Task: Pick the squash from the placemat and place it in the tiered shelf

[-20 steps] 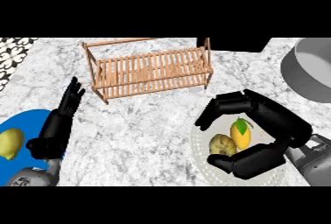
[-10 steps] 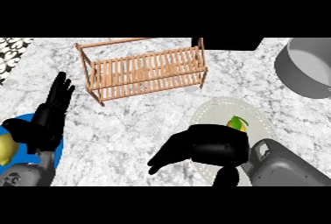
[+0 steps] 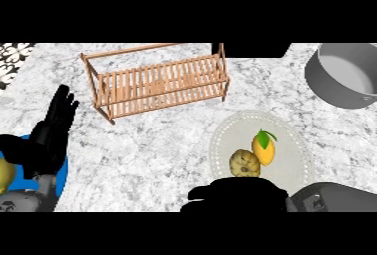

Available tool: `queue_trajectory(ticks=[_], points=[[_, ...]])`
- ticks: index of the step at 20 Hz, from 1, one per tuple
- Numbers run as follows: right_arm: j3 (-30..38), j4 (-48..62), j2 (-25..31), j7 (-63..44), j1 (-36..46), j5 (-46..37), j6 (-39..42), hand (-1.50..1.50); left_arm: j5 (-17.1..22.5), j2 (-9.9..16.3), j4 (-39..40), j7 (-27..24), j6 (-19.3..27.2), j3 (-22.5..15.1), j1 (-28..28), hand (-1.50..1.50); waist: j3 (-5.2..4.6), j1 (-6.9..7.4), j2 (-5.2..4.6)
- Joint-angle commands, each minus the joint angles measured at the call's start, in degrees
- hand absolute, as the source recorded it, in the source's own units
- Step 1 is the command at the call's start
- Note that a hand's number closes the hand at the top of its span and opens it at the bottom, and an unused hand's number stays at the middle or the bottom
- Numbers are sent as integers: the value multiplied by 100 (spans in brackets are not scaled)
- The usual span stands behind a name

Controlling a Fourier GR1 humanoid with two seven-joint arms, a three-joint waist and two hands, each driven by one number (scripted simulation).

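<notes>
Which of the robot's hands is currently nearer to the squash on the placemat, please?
The right hand, just below the squash at the placemat's near edge. The left hand rests far off, across the counter.

Squash (image 3: pixel 245 164) beside lemon (image 3: pixel 264 148) on placemat (image 3: pixel 294 149), wooden tiered shelf (image 3: pixel 158 82) behind, right hand (image 3: pixel 236 195) below squash

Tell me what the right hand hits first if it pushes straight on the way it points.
Probably nothing close; the ribbed brownish squash on the pale oval placemat is off to the side of the black right hand. The orange lemon-shaped fruit sits just past it; height is unclear.
</notes>
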State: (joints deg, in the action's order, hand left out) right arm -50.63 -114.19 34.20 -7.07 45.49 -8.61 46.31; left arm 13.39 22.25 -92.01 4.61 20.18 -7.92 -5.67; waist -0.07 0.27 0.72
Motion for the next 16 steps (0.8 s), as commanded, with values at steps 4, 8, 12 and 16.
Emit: queue_trajectory(ticks=[4, 8, 12, 16], points=[[-1235, -1420, 131, -959, 497, -1960, 362, -150, 22, 44, -180, 129, 16, 104, -21, 0, 13, -57, 7], [-2121, -1573, -139, -1848, 206, -2964, 437, -150, -30, -1, -285, 303, 54, 43, 49, 0, 13, -74, -17], [-2759, -1558, 86, -1900, -308, -3916, 140, -150, -105, -175, 107, -126, -94, 88, 76, 0, 11, -56, -65], [-3290, -681, -324, -1984, -147, -4870, -200, -150, -49, 40, -408, 203, -208, 184, 156, 0, 14, 25, -64]])
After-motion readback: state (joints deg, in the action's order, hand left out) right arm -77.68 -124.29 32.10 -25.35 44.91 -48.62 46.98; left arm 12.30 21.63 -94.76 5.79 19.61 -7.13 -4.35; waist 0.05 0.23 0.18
